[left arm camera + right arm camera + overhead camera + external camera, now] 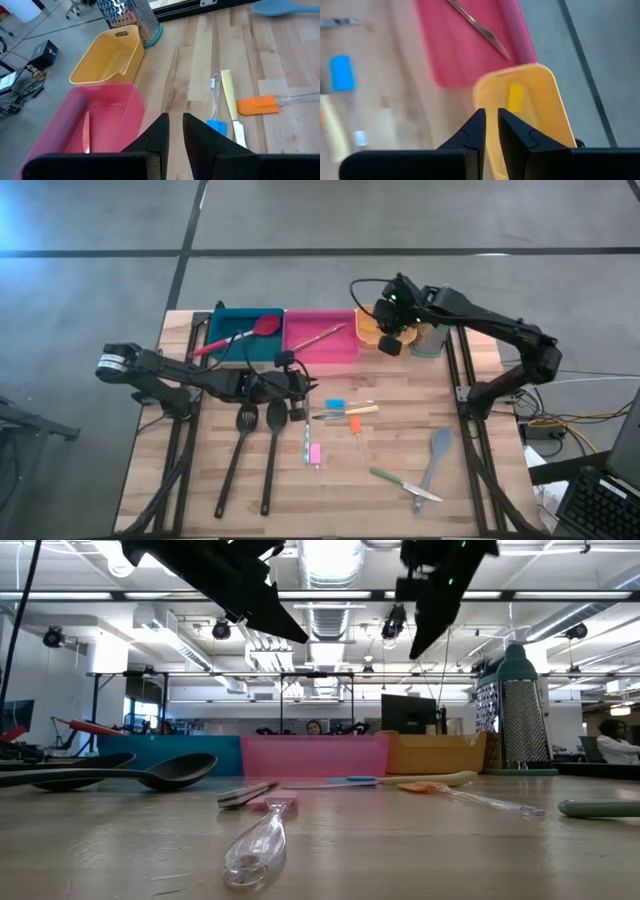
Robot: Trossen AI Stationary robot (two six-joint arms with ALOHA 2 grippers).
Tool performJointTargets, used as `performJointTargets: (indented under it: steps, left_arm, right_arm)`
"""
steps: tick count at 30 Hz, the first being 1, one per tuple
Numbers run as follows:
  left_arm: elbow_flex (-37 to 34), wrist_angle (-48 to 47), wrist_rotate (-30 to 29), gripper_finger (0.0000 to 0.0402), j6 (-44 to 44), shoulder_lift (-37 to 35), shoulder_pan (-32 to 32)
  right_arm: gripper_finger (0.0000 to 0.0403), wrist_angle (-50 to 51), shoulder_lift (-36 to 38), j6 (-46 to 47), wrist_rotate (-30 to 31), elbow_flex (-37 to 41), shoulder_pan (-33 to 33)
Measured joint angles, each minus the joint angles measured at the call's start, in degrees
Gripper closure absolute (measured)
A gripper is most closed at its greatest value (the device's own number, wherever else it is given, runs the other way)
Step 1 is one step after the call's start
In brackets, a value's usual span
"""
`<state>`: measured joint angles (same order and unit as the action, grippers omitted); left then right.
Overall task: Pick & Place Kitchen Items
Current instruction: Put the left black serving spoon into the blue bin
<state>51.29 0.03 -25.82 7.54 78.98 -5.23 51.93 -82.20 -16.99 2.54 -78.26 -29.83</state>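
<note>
Tool on the right arm (389, 340) hangs over the yellow bin (530, 110), fingers nearly closed with nothing in them; a small yellow piece (515, 97) lies inside. Left tool (297, 388) is near the pink bin (320, 340), also almost closed and empty. So I'd say roughly three in: red-headed spoon (262, 327) in the teal bin (228, 320), one utensil in pink. Left on the desk (480, 470): two black spoons (247, 450), grey spatula (436, 455), green-handled knife (400, 483), a few small ones. Grater (131, 14) crowds the yellow bin.
</note>
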Motion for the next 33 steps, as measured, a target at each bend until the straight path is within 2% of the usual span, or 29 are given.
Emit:
performJointTargets:
  steps: [14, 24, 29, 33]
  left_arm:
    - [0.0, -0.02, 0.04, 0.0344, -2.16, 0.0, 0.0]
    - [0.0, -2.27, 0.48, 0.0339, -6.33, -0.01, 0.0]
    - [1.62, -11.83, 0.59, 0.0345, -12.53, -0.07, -0.46]
    - [4.06, -25.0, 1.42, 0.0346, -21.1, -0.09, -1.12]
  right_arm:
    - [0.036, 0.63, 13.57, 12.09, 0.12, 0.04, 15.05]
    - [0.036, 1.96, 16.13, 18.94, 0.48, 0.07, 26.33]
    - [0.0365, 1.98, 15.08, 21.73, 0.61, 0.45, 32.39]
    - [0.0374, 1.99, 13.71, 23.69, 1.26, 1.11, 36.73]
